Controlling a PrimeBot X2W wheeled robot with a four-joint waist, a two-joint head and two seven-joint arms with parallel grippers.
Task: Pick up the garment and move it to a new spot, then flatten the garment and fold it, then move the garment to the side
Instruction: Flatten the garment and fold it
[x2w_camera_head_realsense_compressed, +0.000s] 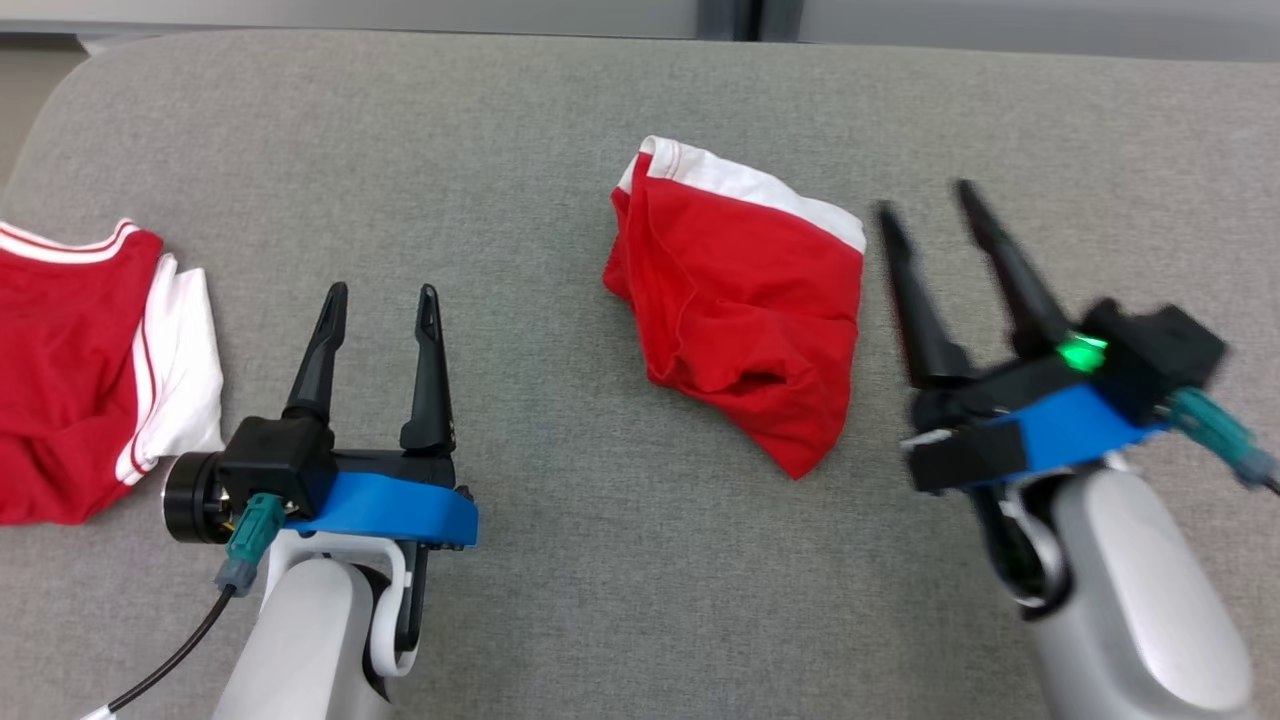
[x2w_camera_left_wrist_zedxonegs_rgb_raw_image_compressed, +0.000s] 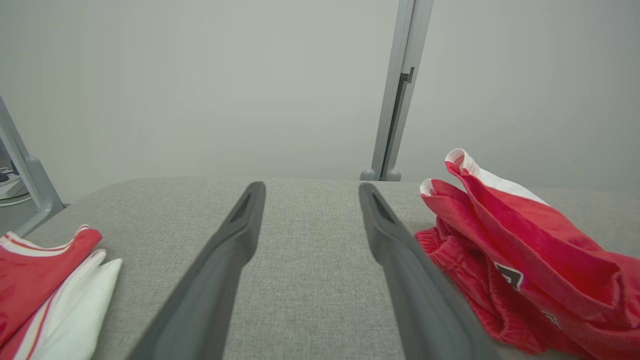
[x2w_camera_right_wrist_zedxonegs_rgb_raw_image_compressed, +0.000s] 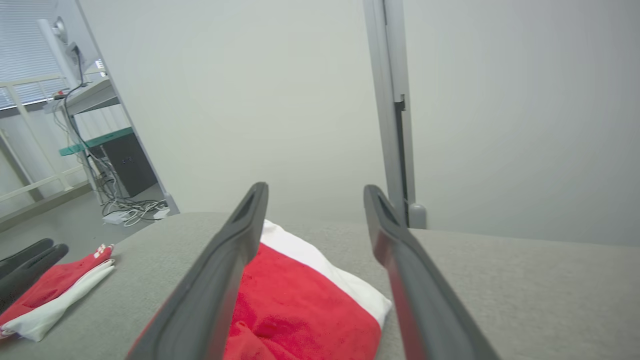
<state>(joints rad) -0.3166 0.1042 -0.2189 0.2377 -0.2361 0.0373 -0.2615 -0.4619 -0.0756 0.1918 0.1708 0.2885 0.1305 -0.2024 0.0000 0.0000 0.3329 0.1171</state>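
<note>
head view. a crumpled red fabric garment with a white waistband (x2w_camera_head_realsense_compressed: 745, 310) lies near the middle of the grey cloth-covered desk (x2w_camera_head_realsense_compressed: 560, 130), its white band toward the far edge and a pointed corner toward the robot. the right pincer (x2w_camera_head_realsense_compressed: 925, 198), spread wide and empty, hangs just beside the garment's right edge, its fingers slanted up and to the left and its outline blurred. the left pincer (x2w_camera_head_realsense_compressed: 383, 292), likewise wide and holding nothing, stands well apart from the garment, between it and a second red-and-white garment (x2w_camera_head_realsense_compressed: 70, 370) at the desk's left edge. right wrist view. the red cloth and its white band show between and under that pincer's two fingers, so the band's right-hand corner appears to lie in its line of reach. judged stage: the pick-up, first step of the task, is not yet made, and the garment is neither flattened nor folded. to do this step well, the right pincer should come down on the waistband corner nearest it, one finger sliding beneath the hem and the other above, and close on the band rather than on the loose red middle, since the band looks thicker and likelier to carry the cloth. the left pincer would best take the band's opposite end, so that the limp fabric hangs spread. fingertips should skim the desk cover, not dig into it.
</note>
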